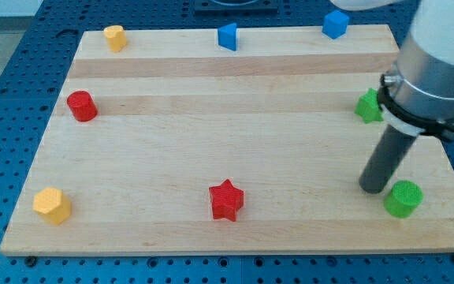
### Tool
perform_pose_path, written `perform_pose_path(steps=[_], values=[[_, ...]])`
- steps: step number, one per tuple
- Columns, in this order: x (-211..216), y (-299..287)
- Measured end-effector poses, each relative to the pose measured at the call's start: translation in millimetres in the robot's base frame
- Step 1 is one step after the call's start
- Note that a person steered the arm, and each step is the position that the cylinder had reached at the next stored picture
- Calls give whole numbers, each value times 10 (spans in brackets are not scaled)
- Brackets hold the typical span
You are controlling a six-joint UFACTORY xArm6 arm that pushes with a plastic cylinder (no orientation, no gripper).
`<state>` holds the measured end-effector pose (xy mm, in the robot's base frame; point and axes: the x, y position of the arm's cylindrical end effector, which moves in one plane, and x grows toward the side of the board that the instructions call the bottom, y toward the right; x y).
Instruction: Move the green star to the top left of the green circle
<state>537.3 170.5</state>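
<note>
1. The green star (367,106) sits near the board's right edge, partly hidden behind the arm.
2. The green circle (403,198) stands well below it, by the bottom right corner.
3. My tip (373,189) rests just left of the green circle, holding nothing.
4. A red star (226,199) lies at bottom centre, and a red cylinder (81,106) stands far left.

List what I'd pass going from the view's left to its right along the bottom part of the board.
Yellow block → red star → my tip → green circle. The tip stands just left of the green circle, with the green star farther up.
</note>
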Motion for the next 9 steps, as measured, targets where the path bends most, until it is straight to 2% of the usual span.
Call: perform_pose_path(steps=[1, 2, 3, 4, 5, 7, 9], values=[[-160, 237], [-485, 894], [-957, 1046], [-1331, 1029], [-1498, 822], [-1448, 225], [-1447, 42]])
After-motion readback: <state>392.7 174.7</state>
